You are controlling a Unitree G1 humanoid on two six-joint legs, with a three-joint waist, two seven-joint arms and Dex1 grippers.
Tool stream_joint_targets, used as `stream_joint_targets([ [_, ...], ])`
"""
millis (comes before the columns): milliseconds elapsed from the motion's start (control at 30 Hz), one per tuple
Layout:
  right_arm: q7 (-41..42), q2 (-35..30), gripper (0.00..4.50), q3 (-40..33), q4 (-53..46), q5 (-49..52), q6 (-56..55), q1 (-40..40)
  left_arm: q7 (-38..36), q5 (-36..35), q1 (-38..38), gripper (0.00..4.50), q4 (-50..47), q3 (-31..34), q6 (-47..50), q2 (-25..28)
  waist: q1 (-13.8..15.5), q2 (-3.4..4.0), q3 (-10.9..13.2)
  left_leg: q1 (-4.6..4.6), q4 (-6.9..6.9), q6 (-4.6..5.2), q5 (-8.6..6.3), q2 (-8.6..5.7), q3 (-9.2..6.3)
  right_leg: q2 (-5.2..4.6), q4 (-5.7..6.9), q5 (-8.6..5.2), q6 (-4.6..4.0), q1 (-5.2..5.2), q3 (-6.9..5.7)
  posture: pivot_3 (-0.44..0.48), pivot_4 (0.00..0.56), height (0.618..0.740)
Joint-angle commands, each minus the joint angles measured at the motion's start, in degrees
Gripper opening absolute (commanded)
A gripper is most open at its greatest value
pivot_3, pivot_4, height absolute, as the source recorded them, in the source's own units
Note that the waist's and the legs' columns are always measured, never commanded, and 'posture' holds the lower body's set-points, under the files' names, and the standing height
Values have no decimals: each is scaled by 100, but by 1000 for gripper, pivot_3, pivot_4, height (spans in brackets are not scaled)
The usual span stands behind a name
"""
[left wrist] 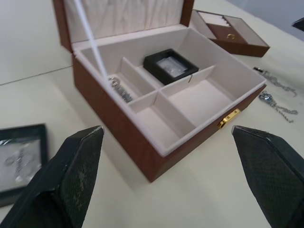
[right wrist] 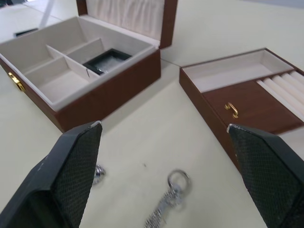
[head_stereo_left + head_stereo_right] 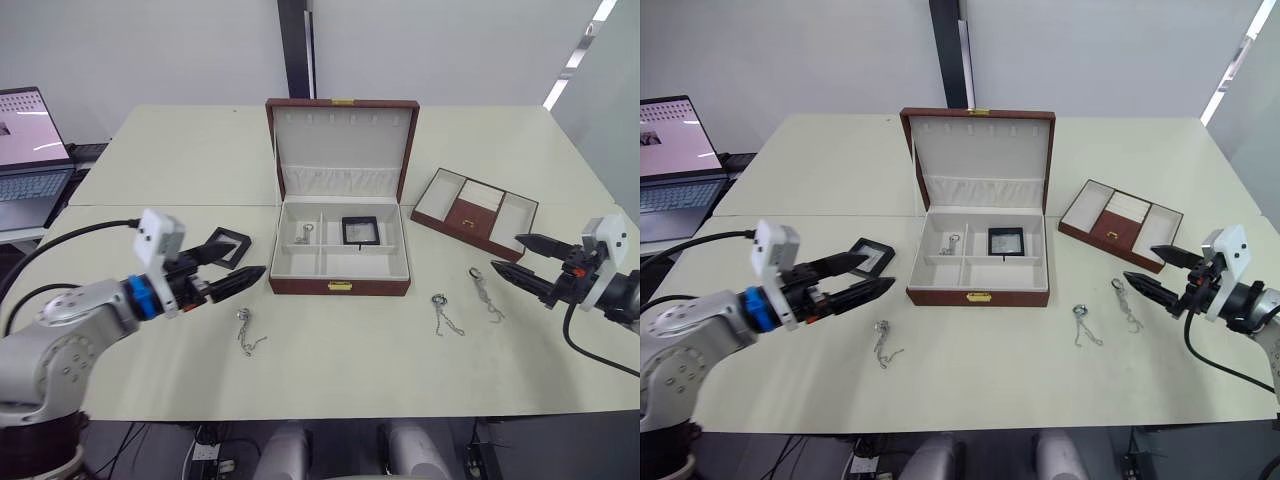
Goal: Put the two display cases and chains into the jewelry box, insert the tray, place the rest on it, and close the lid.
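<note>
Our left wrist view reveals a chain in the jewelry box beside one display case; another case lies on the tabletop. Both pincers, left and right, are spread.

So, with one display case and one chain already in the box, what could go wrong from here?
1. The second display case lies flat on the table under the open left tool; a flat case may slide rather than lift.
2. Three thin chains lie loose on the table; the right tool, open near two of them, may pinch only part of one.
3. Inserting the tray too early would cover the jewelry box compartments.
</note>
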Motion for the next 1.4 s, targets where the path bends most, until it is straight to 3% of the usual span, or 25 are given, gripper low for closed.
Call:
stream_joint_targets([
  [33, 170, -175, 4500, -159, 442, -212, -384, -89, -148, 455, 459, 4459, 399, 570, -538, 207, 1, 11, 7, 4, -2, 0, 0, 0, 2, 0, 0, 0, 0, 3, 2, 0, 150, 740],
  [233, 270, -187, 4500, -211, 883, -437, -717, 87, -134, 1138, 1076, 4459, 1272, 1281, -1370, 359, 5, 10, 10, 3, -4, 0, 0, 1, 4, -2, -1, -2, -3, -1, 2, 0, 150, 740],
  [400, 271, -215, 4500, -291, 1052, -550, -840, 309, -191, 1427, 1211, 4459, 1885, 1502, -1817, 444, 8, 11, 10, 3, -8, 0, 0, 2, 5, -5, -4, -2, -3, 0, 2, 0, 150, 740],
  [1400, 176, -62, 4500, -364, 1236, -456, -965, 328, -311, 1754, 1102, 4459, 2100, 976, -2044, 457, -1, 11, 10, 16, -34, -1, 0, 6, 9, -5, -4, -1, -4, 0, 3, 0, 150, 740],
])
